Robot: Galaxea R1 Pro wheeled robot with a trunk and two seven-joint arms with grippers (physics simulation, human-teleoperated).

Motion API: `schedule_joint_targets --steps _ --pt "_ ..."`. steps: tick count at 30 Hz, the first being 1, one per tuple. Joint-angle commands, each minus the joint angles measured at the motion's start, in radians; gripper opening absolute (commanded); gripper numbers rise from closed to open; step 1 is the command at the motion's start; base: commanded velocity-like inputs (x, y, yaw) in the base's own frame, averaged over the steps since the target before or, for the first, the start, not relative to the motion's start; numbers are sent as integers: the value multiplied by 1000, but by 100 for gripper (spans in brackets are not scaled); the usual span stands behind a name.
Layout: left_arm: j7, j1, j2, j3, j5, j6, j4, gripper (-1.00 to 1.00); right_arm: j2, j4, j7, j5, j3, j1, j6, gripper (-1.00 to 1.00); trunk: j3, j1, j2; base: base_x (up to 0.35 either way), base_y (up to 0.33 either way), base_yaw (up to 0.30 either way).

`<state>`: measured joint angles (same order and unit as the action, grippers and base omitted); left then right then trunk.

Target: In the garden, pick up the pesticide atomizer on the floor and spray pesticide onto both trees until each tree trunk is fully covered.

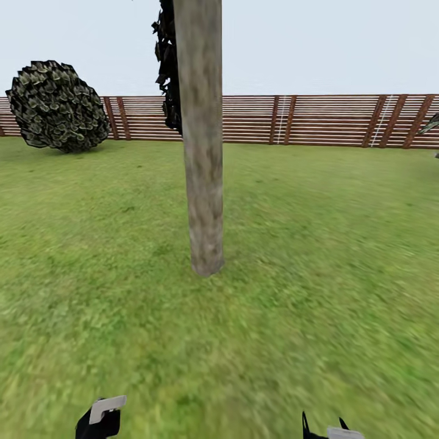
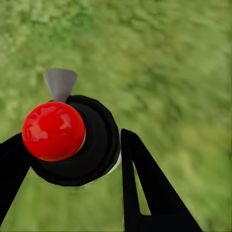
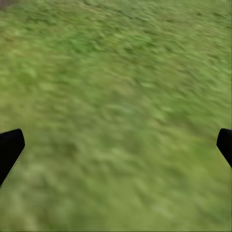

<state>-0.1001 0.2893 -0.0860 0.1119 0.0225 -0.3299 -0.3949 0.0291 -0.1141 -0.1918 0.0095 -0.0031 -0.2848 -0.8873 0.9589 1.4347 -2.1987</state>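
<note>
One tree trunk [image 1: 204, 152] stands ahead, bark bare of pesticide specks; left gripper [image 2: 72, 159] pinches the atomizer [image 2: 67, 140], right gripper [image 3: 116, 150] spread empty. Pickup done, spraying remains.

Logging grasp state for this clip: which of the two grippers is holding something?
The left gripper: its fingers close around the atomizer, black with a red ball top. The right gripper is open over bare lawn.
</note>
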Motion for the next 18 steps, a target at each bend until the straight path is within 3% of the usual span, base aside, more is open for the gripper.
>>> schedule_joint_targets --steps 1,18 --pt "-1 1 0 0 2 -3 1 -100 0 1 -2 1 0 -1 -2 100 1 0 0 339 0 0" --pt "-6 1 -1 1 1 -2 2 -100 5 2 -2 1 -1 -1 -3 100 -16 0 0 336 -16 0"
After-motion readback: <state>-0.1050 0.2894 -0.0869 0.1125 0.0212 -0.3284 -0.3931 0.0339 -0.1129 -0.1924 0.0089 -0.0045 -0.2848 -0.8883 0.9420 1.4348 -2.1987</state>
